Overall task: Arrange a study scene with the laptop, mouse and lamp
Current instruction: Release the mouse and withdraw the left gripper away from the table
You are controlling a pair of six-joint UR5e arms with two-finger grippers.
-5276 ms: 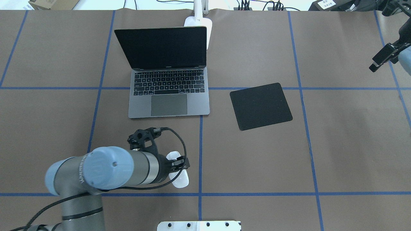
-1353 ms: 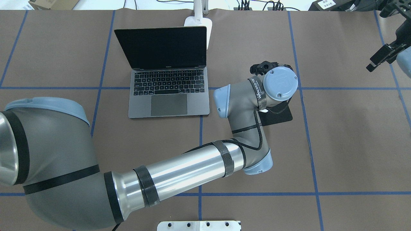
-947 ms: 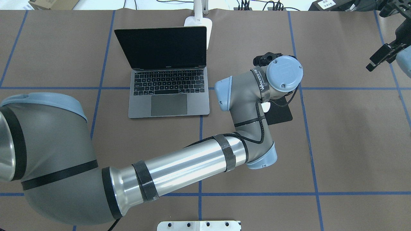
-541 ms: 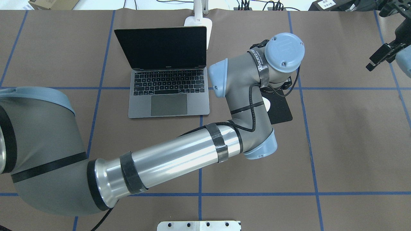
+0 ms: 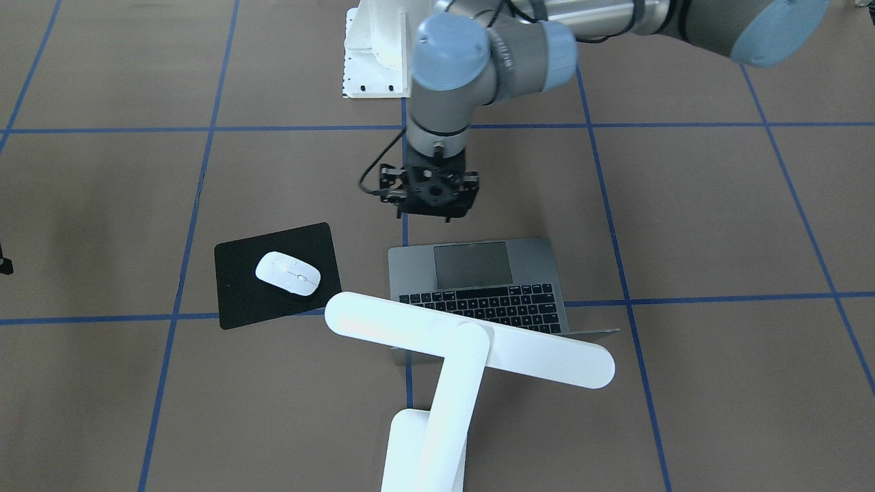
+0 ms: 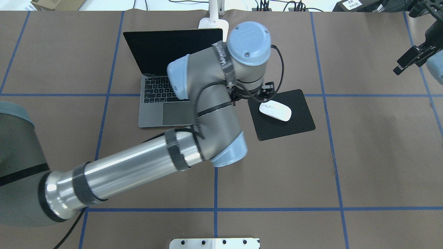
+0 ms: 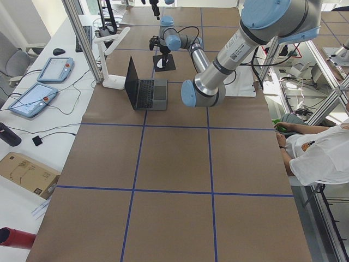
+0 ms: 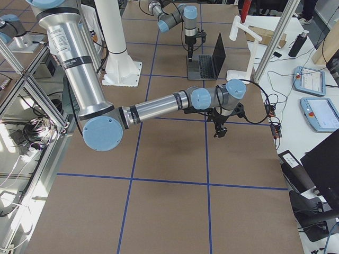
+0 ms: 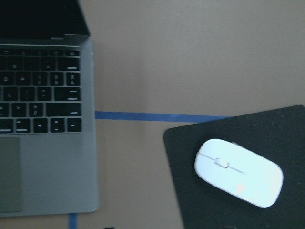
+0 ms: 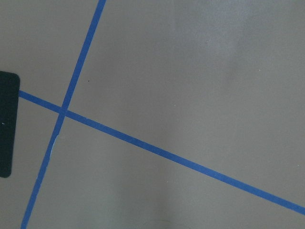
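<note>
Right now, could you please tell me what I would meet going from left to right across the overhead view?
The laptop → the mouse, lying on the black mat → the right pincer at the far edge. The left arm overlaps the laptop, so it is left out.

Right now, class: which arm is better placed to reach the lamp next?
Probably left: the left jaws hang by the laptop, near the lamp; the right jaws sit far off.

Six cameras, one table (image 6: 363, 155)
Overhead looked down from behind the robot (image 6: 138, 169), the front view faced it; both shared the laptop (image 6: 152, 117) and mouse (image 6: 275, 111), seen close from the left wrist.
</note>
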